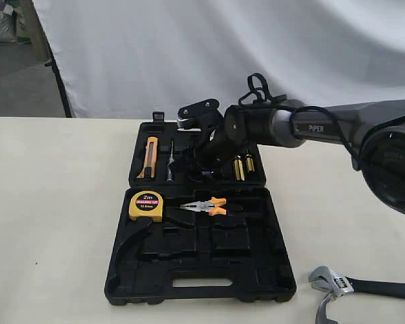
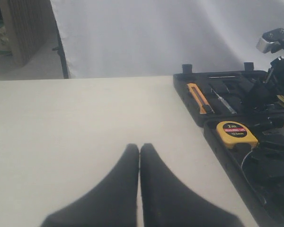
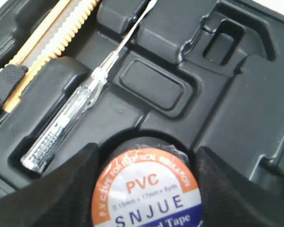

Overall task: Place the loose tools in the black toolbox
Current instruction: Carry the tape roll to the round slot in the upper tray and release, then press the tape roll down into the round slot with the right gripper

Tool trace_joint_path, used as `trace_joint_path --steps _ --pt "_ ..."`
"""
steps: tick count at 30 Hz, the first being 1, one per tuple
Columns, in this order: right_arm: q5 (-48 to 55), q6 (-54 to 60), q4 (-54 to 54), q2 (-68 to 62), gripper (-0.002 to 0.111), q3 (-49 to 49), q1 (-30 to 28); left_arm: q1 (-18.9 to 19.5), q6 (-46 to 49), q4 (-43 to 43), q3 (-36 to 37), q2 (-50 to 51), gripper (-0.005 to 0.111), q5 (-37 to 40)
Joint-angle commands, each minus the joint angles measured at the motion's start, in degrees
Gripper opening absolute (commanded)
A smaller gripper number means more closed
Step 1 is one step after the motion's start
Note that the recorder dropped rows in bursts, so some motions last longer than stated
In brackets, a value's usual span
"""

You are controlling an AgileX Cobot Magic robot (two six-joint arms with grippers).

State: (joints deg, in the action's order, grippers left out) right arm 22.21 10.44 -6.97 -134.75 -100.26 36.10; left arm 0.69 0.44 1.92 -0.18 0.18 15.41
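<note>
The black toolbox (image 1: 189,283) lies open at the table's middle. My right gripper (image 1: 201,164) reaches down into its far half. In the right wrist view, the right gripper (image 3: 144,158) is shut on the small tape roll (image 3: 146,189), a finger on each side, with the roll at a round recess of the toolbox (image 3: 227,94). The silver adjustable wrench (image 1: 364,287) with its black handle lies on the table right of the box. A curved silver piece, probably the hammer head (image 1: 322,313), shows at the bottom edge. My left gripper (image 2: 139,147) is shut and empty over bare table, left of the toolbox (image 2: 213,137).
In the box sit a yellow tape measure (image 1: 146,205), orange-handled pliers (image 1: 206,206), an orange utility knife (image 1: 149,158) and a clear test screwdriver (image 3: 68,125). A white cloth hangs behind the table.
</note>
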Motion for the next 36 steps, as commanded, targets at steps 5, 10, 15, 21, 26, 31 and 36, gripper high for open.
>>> trace_joint_path --steps 5,10,15,21,26,31,36 --pt "0.3 -2.2 -0.7 -0.2 0.000 -0.2 0.0 -0.3 -0.4 0.0 0.2 -0.2 0.001 0.0" --pt "-0.9 -2.3 -0.5 -0.2 0.000 -0.2 0.0 -0.3 -0.4 -0.2 0.2 -0.2 0.001 0.0" --pt "-1.1 -2.8 -0.6 -0.2 0.003 -0.2 0.2 -0.3 -0.4 -0.2 0.2 -0.2 0.001 0.0" --pt "-1.2 -2.8 -0.6 -0.2 0.049 -0.2 0.6 -0.3 -0.4 -0.2 0.2 -0.2 0.001 0.0" --pt "-1.2 -2.8 -0.4 1.2 0.068 -0.4 0.6 -0.3 -0.4 -0.2 0.2 -0.2 0.001 0.0" --pt "-1.2 -2.5 -0.4 5.9 0.068 -0.4 0.6 -0.3 -0.4 -0.2 0.2 -0.2 0.001 0.0" --pt "0.2 -2.5 -0.4 11.1 0.068 -0.4 0.5 -0.3 -0.4 -0.2 0.2 -0.2 0.001 0.0"
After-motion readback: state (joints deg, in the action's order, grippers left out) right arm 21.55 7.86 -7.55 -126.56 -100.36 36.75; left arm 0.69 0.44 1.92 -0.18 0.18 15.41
